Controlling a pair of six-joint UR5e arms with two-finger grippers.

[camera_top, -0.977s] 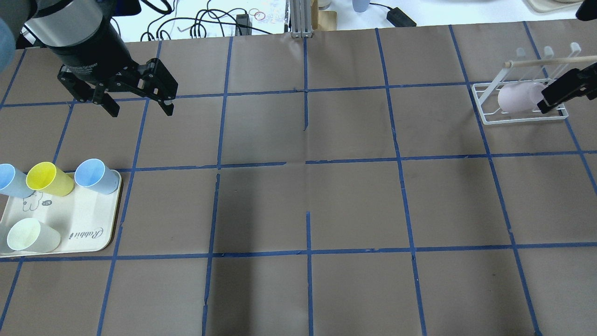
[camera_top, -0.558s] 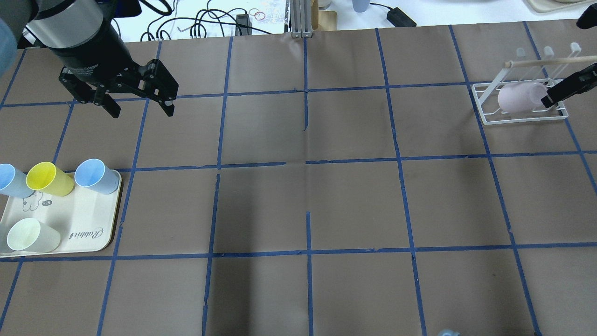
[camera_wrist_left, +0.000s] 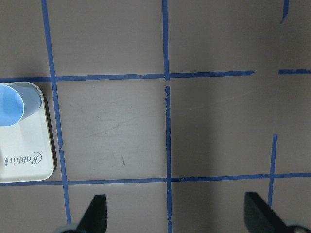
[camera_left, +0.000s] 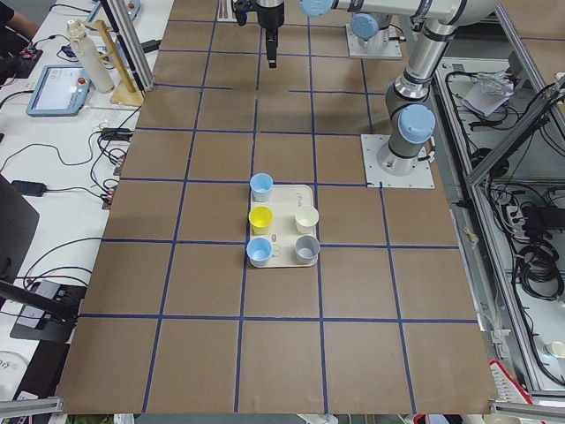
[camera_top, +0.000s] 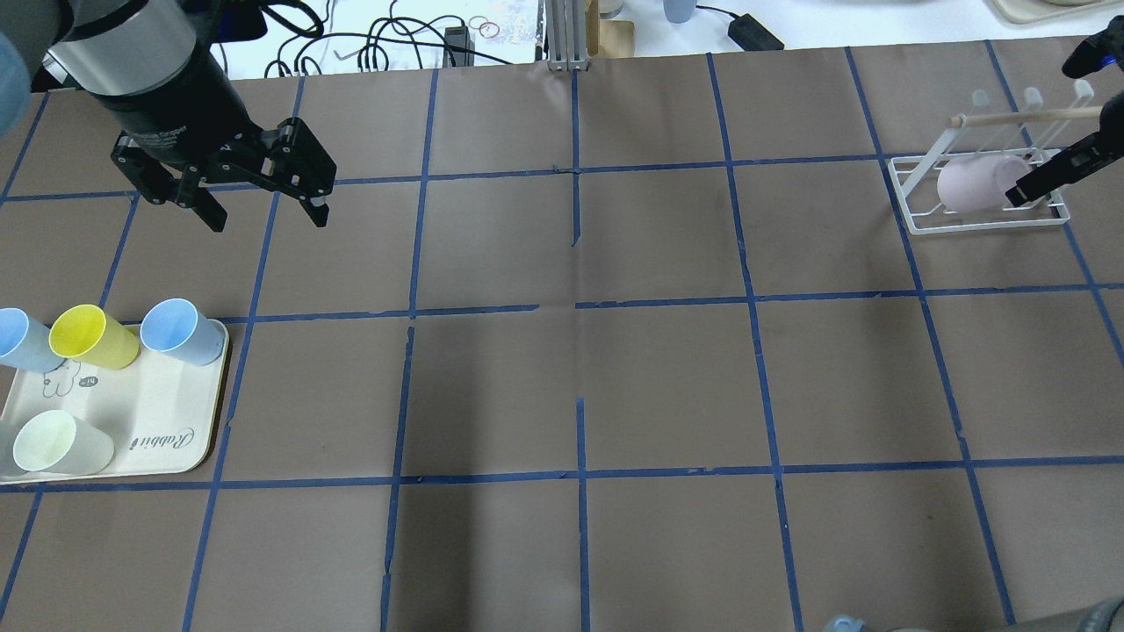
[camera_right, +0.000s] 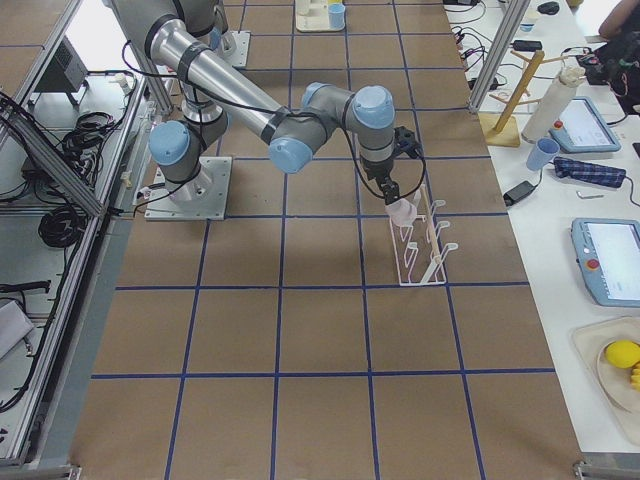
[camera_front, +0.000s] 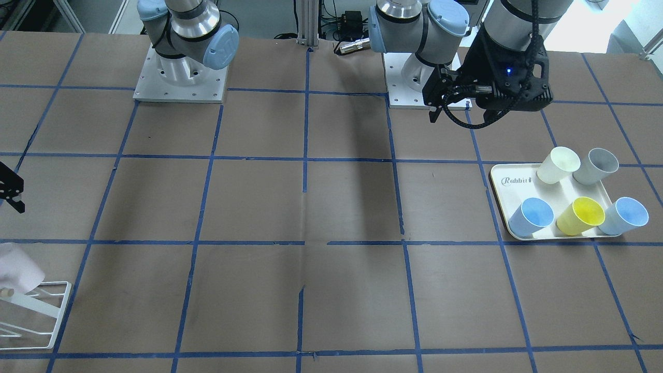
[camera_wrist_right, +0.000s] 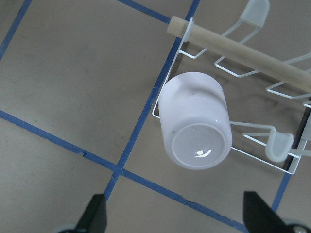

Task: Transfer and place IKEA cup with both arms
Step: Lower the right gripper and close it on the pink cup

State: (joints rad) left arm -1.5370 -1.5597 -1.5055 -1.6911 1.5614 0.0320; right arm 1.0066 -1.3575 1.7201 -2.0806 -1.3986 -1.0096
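Observation:
The pale pink IKEA cup (camera_top: 970, 186) rests tilted on a prong of the white wire rack (camera_top: 983, 225) at the table's far right. In the right wrist view the cup (camera_wrist_right: 194, 126) shows its base. My right gripper (camera_wrist_right: 177, 217) is open, just off the cup and not touching it. Its fingers (camera_top: 1049, 172) show at the right edge of the overhead view. My left gripper (camera_top: 267, 215) hangs open and empty above the table at the back left, well behind the tray.
A cream tray (camera_top: 158, 439) at the left holds a yellow cup (camera_top: 88, 335), two blue cups (camera_top: 180, 331), a cream-white cup (camera_top: 57, 443) and a grey cup (camera_front: 598, 166). A wooden dowel (camera_top: 1027, 115) tops the rack. Cables lie beyond the far edge.
My right gripper has come down toward the pink cup, which stays on the rack. My left gripper has barely shifted.

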